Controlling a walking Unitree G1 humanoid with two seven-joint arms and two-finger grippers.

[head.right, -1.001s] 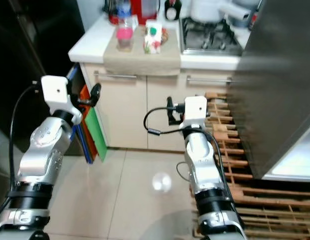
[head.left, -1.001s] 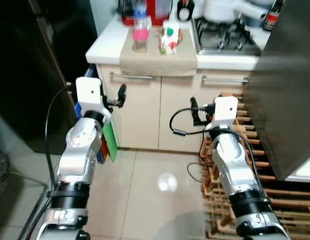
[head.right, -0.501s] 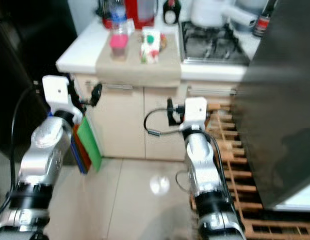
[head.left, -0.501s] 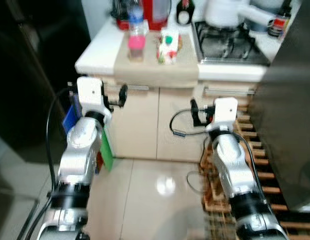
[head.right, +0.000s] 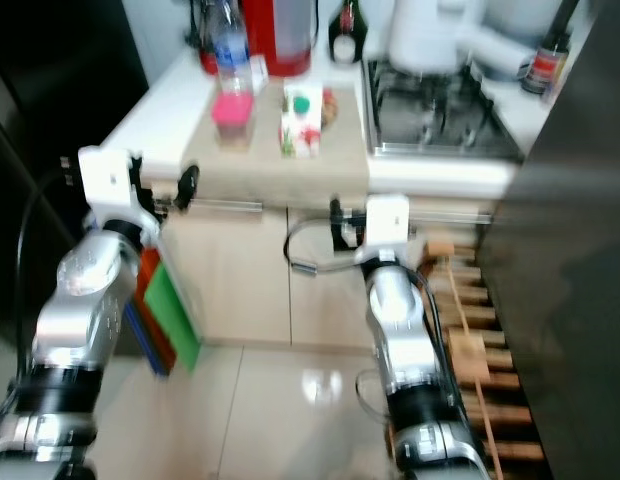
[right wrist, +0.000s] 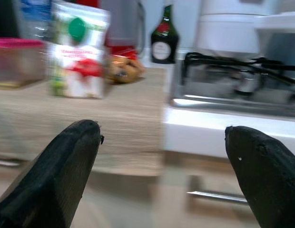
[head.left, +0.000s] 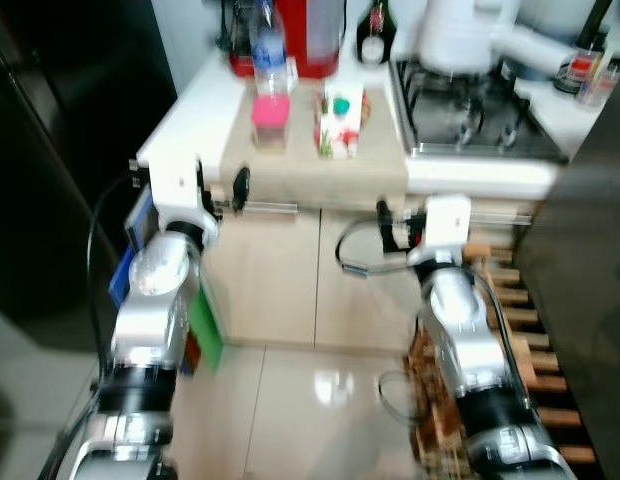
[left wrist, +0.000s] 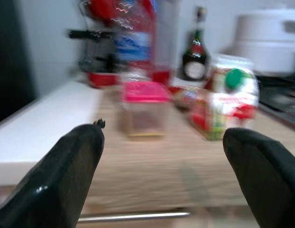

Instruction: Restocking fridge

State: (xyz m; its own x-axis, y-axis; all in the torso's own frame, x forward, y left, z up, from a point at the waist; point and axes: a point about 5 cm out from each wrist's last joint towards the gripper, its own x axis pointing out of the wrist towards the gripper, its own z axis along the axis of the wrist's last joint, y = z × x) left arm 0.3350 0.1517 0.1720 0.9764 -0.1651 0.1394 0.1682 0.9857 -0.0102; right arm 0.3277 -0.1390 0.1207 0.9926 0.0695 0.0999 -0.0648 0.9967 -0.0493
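Beige cloth covered the middle of the white desk, and on it stood a small clear box with a pink lid and, just beside it, a carton with a green cap. Behind the box a plastic bottle stood near a red appliance, and a dark bottle stood at the back beside the gas stove. The left claw was raised before the desk edge, its fingers wide apart and holding nothing, pointing toward the box and the carton. The right claw was also wide and empty, raised in front of the desk near the stove. Cream cabinet doors with metal handles were under the desk.
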